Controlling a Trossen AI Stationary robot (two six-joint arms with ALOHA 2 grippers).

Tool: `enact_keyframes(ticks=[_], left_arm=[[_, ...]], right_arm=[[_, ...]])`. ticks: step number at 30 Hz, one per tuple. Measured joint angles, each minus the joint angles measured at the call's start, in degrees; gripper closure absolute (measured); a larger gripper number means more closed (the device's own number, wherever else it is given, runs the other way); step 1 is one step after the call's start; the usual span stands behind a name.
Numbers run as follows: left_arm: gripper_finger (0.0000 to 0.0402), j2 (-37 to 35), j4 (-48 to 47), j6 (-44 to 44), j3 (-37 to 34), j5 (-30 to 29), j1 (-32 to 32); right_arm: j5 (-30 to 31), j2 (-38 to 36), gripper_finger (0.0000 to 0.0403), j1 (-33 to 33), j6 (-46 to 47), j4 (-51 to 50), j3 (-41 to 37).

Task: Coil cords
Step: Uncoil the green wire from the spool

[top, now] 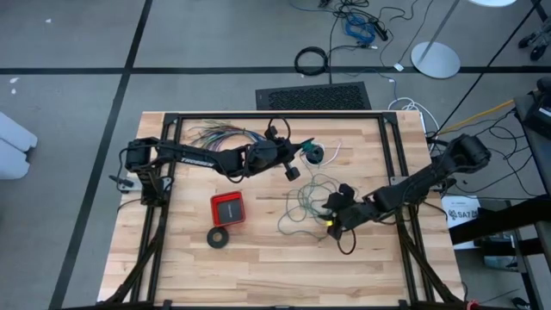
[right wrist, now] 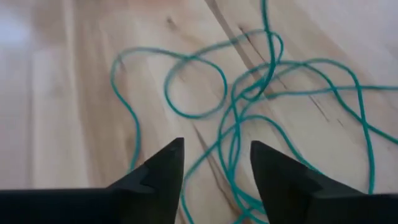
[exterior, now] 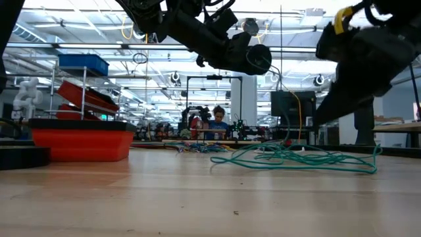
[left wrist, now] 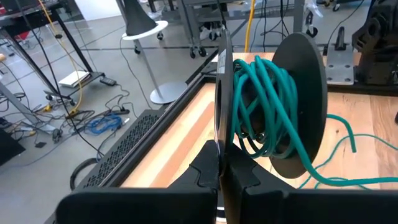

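The long thin teal-green wire (top: 303, 203) lies mostly as a loose tangle of overlapping loops on the pale wooden table (top: 258, 258), near its middle. One end of it is already wound in several turns around a black flat-sided spool (left wrist: 292, 102), which the left gripper (left wrist: 224, 168) holds raised above the table, its 2 fingers pressed tight on one of the spool's discs. A single strand runs from those turns down to the tangle.

The right gripper (right wrist: 214, 165) hangs just above the tangle with its 2 dark fingers spread apart and nothing between them; several strands cross directly beyond the tips.

The wire looks light and limp, with a little spring left in it: the loops stand slightly off the wood in the low view and hold open curves. It probably slides easily and will drag neighbouring loops along when pulled. Its thinness leaves little to pinch, so the fingers must close fully. The best hold seems to be a single free strand at the tangle's edge, close to the run feeding the spool, not a crossing of several.
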Motion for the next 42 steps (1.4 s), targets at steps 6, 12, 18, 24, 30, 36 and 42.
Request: enact_keyframes(ticks=[6,12,18,24,30,36,42], left_arm=[[0.0401,0.00,0.23,0.00,0.00,0.00,0.00],[0.0401,0.00,0.32,-0.02,0.00,0.00,-0.07],[0.0401,0.00,0.63,-0.04,0.00,0.18,-0.44],[0.0401,0.00,0.61,-0.09,0.00,0.52,-0.44],[0.0401,0.00,0.59,-0.17,0.00,0.66,-0.44],[0.0401,0.00,0.59,-0.22,0.00,1.36,-0.44],[0.0401,0.00,0.59,-0.21,0.00,1.36,-0.44]], right_arm=[[4.95,-4.27,0.0227,1.15,-9.37,9.71,0.00],[17.58,-8.03,0.0247,1.27,-21.92,17.45,0.04],[22.23,-7.61,0.0262,-2.41,-29.08,19.62,0.04],[22.15,-6.11,0.0264,-7.68,-35.29,24.09,0.02],[15.23,-5.81,0.0264,-13.37,-34.76,24.83,0.02],[12.57,-4.83,0.0264,-16.75,-34.25,25.47,0.02],[7.17,-2.64,0.0283,-19.31,-33.20,26.91,0.02]])
